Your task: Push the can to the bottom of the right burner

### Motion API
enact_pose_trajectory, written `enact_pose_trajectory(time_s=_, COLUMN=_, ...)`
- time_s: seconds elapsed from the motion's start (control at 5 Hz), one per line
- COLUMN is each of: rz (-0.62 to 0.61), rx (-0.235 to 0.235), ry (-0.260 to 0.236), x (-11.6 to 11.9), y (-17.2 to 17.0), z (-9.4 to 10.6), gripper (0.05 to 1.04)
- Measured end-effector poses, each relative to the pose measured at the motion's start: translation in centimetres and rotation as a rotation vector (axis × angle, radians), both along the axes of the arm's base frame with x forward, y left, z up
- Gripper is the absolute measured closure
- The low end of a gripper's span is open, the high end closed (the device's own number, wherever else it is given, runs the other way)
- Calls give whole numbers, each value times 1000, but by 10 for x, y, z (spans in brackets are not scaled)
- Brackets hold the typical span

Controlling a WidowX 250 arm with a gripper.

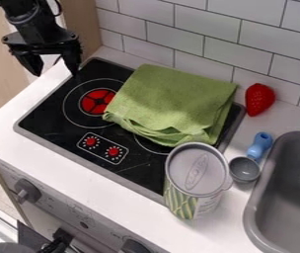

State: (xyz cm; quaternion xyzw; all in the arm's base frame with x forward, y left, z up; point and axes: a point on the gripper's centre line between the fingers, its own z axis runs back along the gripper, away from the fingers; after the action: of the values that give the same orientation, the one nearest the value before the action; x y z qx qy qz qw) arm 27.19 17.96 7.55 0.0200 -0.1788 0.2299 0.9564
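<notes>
Camera view: a black stove top set into a white counter, seen from above at a slant.
Gripper: in the upper left, at the far left corner of the stove top, its two fingers hanging down and spread wide, with a gap between them.
Can: upright at the near right corner of the stove top, with a grey lid and a green and yellow patterned side; well apart from the gripper.
Cloth: green, folded, lying over most of the right burner, whose ring shows in part along the cloth's near edge; the can is just beside that edge.
Left burner: red center inside a thin pale ring, the cloth reaching over its right side.
Dials: two red ones in a pale outline, between the left burner and the near edge.
Scoop: grey cup, blue handle, on the counter between the can and the sink.
Strawberry: red, near the tiled wall, behind the scoop.
</notes>
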Motion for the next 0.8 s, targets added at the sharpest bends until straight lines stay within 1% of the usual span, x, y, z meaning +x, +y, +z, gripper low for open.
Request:
enact_pose_trajectory(time_s=0.2, rz=5, rx=-23, ry=27, x=-4, y=-4, z=-10, gripper=84)
enact_pose_trajectory(time_s=0.4, rz=105, rx=-71, ry=28, x=-8, y=-19, z=-10, gripper=84)
enact_pose_trajectory(time_s=0.6, rz=270, rx=-99, ry=38, x=-5, y=-39, z=-7, gripper=84)
enact_pose_trajectory(time_s=0.8, rz=389, rx=-128, ry=104, x=-4, y=-69, z=-8, gripper=84)
